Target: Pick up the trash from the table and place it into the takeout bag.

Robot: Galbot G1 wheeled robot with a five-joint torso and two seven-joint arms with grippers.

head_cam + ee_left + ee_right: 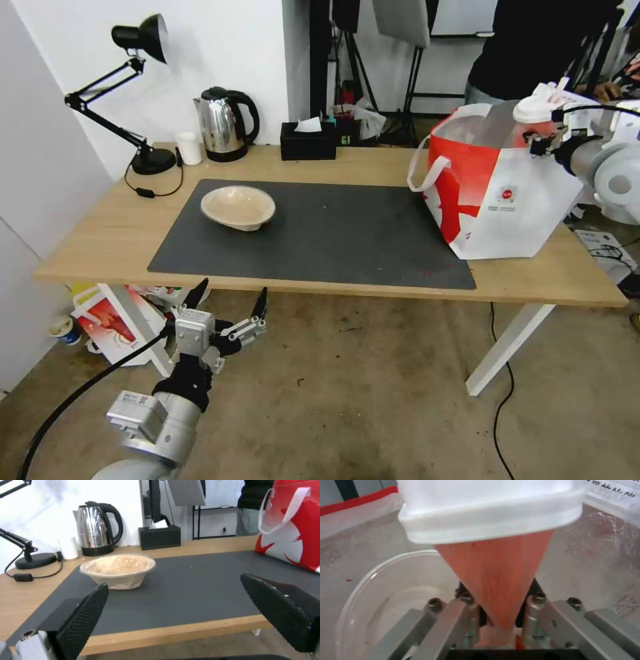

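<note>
While the right gripper [498, 620] hangs over the open mouth of the takeout bag [513, 200], its fingers pinch the red cup [496, 580] low on the body, white lid [486, 507] pointing up. Below the cup, inside the foil lining, the deep white bowl [386, 590] already lies on the bag floor. In the head view the cup [543, 110] sits just above the bag's rim, right arm reaching in from the robot's right at bag-top height.

The bag stands at the right end of the table [100, 233], partly on the dark mat [333, 233], close to the table's front and right edges. The mat between bag and shallow beige bowl [238, 207] is open. The beige bowl rests on the mat's far-left part, well apart from the bag.

Along the back edge: desk lamp [133, 100], small white cup [189, 147], kettle [223, 123], black tissue box [308, 140].

The left gripper [227, 310] is parked above and in front of the table's front edge, left of centre, fingers spread wide and pointing forward over the tabletop, gripping nothing. From its wrist camera the beige bowl [118, 570] sits straight ahead past the edge.
</note>
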